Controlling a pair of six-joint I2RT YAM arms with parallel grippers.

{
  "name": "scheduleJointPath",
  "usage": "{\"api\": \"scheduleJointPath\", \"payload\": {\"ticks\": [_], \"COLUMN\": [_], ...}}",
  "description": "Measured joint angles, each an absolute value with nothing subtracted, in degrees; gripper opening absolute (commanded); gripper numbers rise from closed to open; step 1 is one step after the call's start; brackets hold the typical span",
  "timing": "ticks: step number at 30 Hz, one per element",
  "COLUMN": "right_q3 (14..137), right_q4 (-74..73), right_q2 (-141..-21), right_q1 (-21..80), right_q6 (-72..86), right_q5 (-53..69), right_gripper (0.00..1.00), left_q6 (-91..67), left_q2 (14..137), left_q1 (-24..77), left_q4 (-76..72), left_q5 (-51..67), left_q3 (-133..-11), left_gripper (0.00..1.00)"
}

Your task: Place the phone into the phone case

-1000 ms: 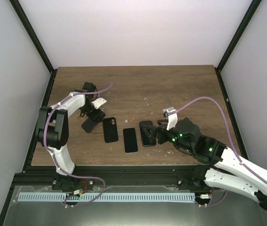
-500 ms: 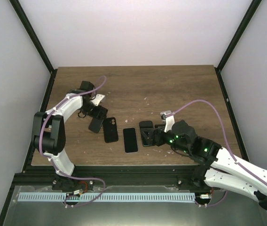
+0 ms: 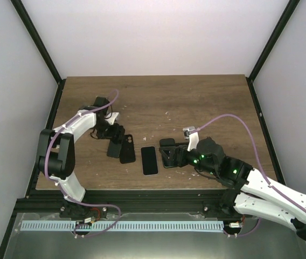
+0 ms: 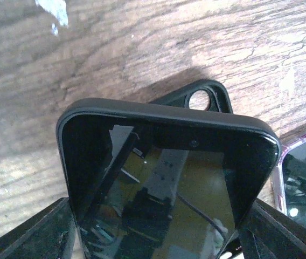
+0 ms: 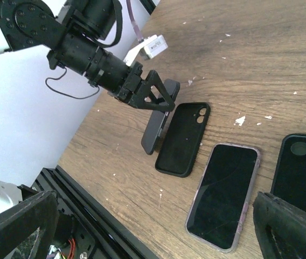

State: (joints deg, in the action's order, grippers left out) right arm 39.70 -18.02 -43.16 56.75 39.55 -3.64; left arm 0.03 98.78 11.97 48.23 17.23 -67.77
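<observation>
wood table (image 3: 207, 102), phone (image 3: 149, 160) near right claw (image 3: 167, 155)

Left arm (image 3: 72, 127): white shell links, black cylindrical joints. Thin purple cable (image 5: 134, 24) ran along it. Left gripper (image 5: 162, 102): matte black, triangular open-truss fingers (image 5: 152, 96). Small white connector block (image 5: 152, 47) sat beside wrist. Right arm (image 3: 274, 191): same white-and-black build. Green indicator lights (image 3: 197, 159) glowed on dark housing. Second purple cable (image 3: 231, 115) ran from wrist.
</observation>
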Motion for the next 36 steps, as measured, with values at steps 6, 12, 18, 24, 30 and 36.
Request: {"api": "scheduleJointPath", "payload": {"ticks": [6, 12, 18, 24, 30, 36], "right_q3": [39.68, 39.68, 39.64, 39.29, 39.16, 39.16], "right_q4": [-17.15, -17.15, -17.12, -17.47, -17.61, -17.58], "right_q2": [-43.09, -42.52, -41.63, -40.4, -39.35, -39.48], "right_q1": [56.75, 56.75, 56.75, 56.75, 56.75, 56.75], "right_q6": [40.1, 40.16, 40.18, 40.23, 40.4, 40.4], "right_q5": [-3.27, -3.2, -3.16, -3.2, -3.22, -3.2], "right_gripper": [1.0, 1.0, 1.0, 1.0, 1.0, 1.0], "left_q6": [-6.87, -13.76, -19.44, -23.57, -25.85, -27.4], "left_q2": [95.88, 92.38, 92.62, 92.9, 93.86, 94.0], "left_q1": [12.86, 16.53, 20.4, 21.5, 22.04, 22.17], "left_q4": [47.42, 44.51, 41.58, 39.11, 37.8, 36.84], "left_q5": [16.93, 15.59, 14.2, 12.12, 10.46, 8.6], "left_q3": [-64.93, -64.73, -64.71, -64.66, -64.38, -62.15], "left_gripper": [0.35, 0.35, 0.35, 0.36, 0.36, 0.37]}}
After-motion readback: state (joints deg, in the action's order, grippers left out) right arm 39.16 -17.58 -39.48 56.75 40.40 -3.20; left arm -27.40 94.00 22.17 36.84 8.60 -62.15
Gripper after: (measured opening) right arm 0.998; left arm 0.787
